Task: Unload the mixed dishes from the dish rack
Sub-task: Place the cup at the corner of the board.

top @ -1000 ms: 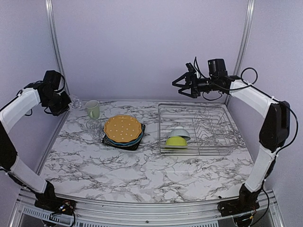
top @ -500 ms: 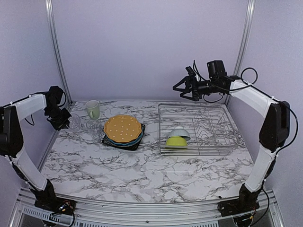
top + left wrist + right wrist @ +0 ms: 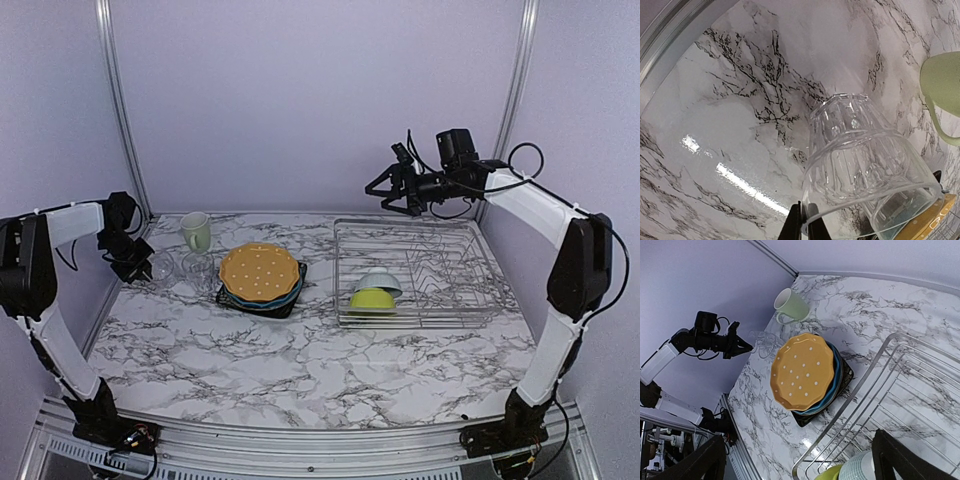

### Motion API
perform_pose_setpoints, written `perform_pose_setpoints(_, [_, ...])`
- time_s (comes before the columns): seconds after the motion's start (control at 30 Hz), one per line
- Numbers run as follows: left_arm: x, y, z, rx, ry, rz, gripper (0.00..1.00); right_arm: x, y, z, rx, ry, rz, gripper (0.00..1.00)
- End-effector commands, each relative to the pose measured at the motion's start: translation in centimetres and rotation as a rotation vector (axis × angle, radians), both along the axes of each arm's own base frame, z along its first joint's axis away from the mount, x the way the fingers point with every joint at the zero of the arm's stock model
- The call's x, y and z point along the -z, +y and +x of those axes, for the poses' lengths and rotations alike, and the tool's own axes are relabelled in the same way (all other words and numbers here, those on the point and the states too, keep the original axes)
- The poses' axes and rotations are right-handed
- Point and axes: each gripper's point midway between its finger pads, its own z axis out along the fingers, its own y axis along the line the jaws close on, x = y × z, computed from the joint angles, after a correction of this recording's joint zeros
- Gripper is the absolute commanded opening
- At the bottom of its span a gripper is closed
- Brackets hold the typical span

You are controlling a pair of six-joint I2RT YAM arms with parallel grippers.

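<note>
My left gripper (image 3: 138, 262) is shut on the rim of a clear glass (image 3: 160, 266), held tilted low over the table's back left; the wrist view shows the rim pinched between the fingers (image 3: 801, 226) and the glass (image 3: 865, 165). A second clear glass (image 3: 197, 268) stands beside it. The pale green mug (image 3: 197, 231) stands behind. The orange dotted plate (image 3: 260, 272) lies on the blue plate (image 3: 838, 376) and the dark square plate (image 3: 228, 297). The dish rack (image 3: 440, 228) holds the lime green bowl (image 3: 372, 298) and the small white bowl (image 3: 382, 281). My right gripper (image 3: 382, 190) is open and empty, high above the rack's back left corner.
The back wall and a metal upright (image 3: 120, 100) stand close behind the left gripper. The table's left edge rail (image 3: 670, 45) runs next to the glass. The rack's right half has upright tines (image 3: 450, 265).
My left gripper has carried the clear glass down from high at the back left corner to just above the table beside the second glass. The right gripper has barely shifted.
</note>
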Motion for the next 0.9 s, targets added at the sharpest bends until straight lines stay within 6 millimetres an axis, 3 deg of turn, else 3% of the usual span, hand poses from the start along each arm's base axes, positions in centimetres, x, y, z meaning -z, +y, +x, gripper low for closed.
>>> perform_pose_setpoints(0.0, [0.8, -0.3, -0.1, -0.027, 0.032, -0.045, 0.01, -0.5, -0.1, 0.7, 0.006, -0.027, -0.009, 0.98])
perform_pose_setpoints(0.2, [0.2, -0.2, 0.1, -0.009, 0.04, -0.041, 0.14, -0.5, 0.0, 0.9, 0.001, -0.029, -0.002, 0.98])
perform_pose_setpoints(0.6, [-0.7, -0.2, 0.5, 0.007, 0.023, -0.047, 0.28, -0.5, -0.1, 0.5, -0.009, -0.041, -0.02, 0.98])
perform_pose_setpoints(0.77, [-2.3, 0.1, 0.9, 0.019, -0.021, -0.019, 0.6, 0.5, -1.1, 0.3, 0.015, -0.042, -0.104, 0.98])
perform_pose_setpoints(0.87, [-3.4, 0.3, 1.4, 0.037, -0.055, -0.004, 0.73, 1.0, -1.7, -0.2, 0.022, -0.054, -0.168, 0.98])
